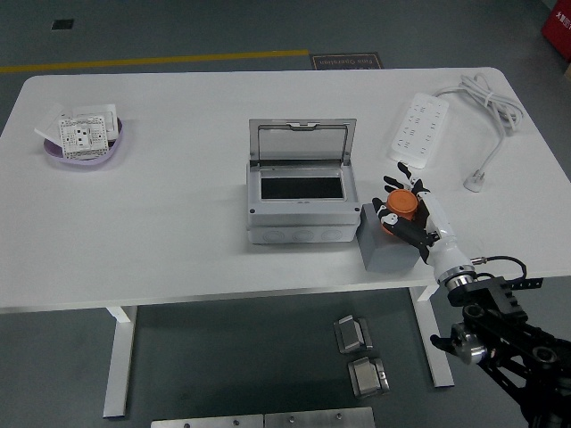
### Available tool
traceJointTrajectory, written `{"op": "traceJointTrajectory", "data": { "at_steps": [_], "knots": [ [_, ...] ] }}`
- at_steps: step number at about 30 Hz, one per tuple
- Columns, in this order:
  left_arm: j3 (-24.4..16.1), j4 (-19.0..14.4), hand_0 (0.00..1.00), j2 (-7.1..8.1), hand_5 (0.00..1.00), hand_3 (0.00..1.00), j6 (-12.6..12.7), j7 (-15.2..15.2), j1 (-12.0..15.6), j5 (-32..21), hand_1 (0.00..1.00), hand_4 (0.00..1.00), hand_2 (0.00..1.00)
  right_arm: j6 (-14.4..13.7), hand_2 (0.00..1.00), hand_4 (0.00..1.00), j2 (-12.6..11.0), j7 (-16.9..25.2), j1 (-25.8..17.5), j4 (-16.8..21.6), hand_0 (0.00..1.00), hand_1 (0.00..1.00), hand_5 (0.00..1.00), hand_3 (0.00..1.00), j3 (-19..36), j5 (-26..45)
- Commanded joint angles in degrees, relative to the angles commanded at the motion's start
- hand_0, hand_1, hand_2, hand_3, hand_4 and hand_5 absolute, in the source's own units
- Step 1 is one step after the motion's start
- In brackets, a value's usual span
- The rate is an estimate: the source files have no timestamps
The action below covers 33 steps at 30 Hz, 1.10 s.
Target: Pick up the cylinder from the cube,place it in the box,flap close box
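An orange cylinder [402, 203] is seen on top of a grey cube [385, 247], which stands at the table's [178, 241] near edge, just right of the box [299, 201]. The cylinder is enclosed by the right hand [412, 217], whose white and black fingers [399, 226] are curled round it from the near and right sides, so that it is gripped while it sits over the cube; whether it is lifted clear of the cube's top cannot be told. The right arm [500, 330] is brought in from the lower right corner. The box is a grey case with its lid [301, 143] raised upright at the far side and its dark opening exposed. A white power strip [416, 131] with its cable [491, 107] is laid at the far right of the table, well apart from the box. A purple dish [114, 152] holding white sockets [85, 134] is placed at the far left. On the floor below the table, two metal parts [359, 357] are seen.
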Motion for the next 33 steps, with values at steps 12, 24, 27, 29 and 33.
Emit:
{"op": "traceJointTrajectory", "data": {
  "at_steps": [12, 24, 27, 29, 33],
  "knots": [
    [-0.61, -0.03, 0.71, -0.13, 0.381, 0.69, 0.13, -0.48, -0.18, -0.86, 0.708, 0.612, 0.668, -0.74, 0.905, 0.481, 0.02, -0.73, 0.66, -0.39, 0.787, 0.851, 0.002, 0.998, -0.76, -0.71],
    [-1.8, -0.08, 0.71, -0.13, 0.38, 0.688, -0.17, -0.71, -0.42, 0.0, 0.707, 0.612, 0.667, -3.29, 0.796, 0.409, 0.39, -1.07, 1.27, 0.2, 0.788, 0.778, 0.002, 0.912, -1.54, -2.87],
    [-1.92, -0.06, 0.71, -0.05, 0.38, 0.688, -0.22, -0.76, -0.56, -0.04, 0.707, 0.612, 0.667, -4.12, 0.796, 0.409, 0.43, -2.07, 1.44, 0.24, 0.788, 0.778, 0.002, 0.912, -1.69, -3.82],
    [-1.93, -0.05, 0.71, -0.02, 0.387, 0.686, -0.23, -0.8, -0.61, -0.13, 0.704, 0.623, 0.664, -4.56, 0.578, 0.002, 0.46, -2.37, 1.53, 0.31, 0.598, 0.57, 0.002, 0.517, -1.72, -4.29],
    [-1.94, -0.04, 0.71, 0.0, 0.387, 0.686, -0.24, -0.87, -0.68, -0.17, 0.704, 0.623, 0.664, -5.12, 0.578, 0.002, 0.48, -2.5, 1.7, 0.5, 0.598, 0.57, 0.002, 0.517, -1.74, -4.86]
  ]
}}
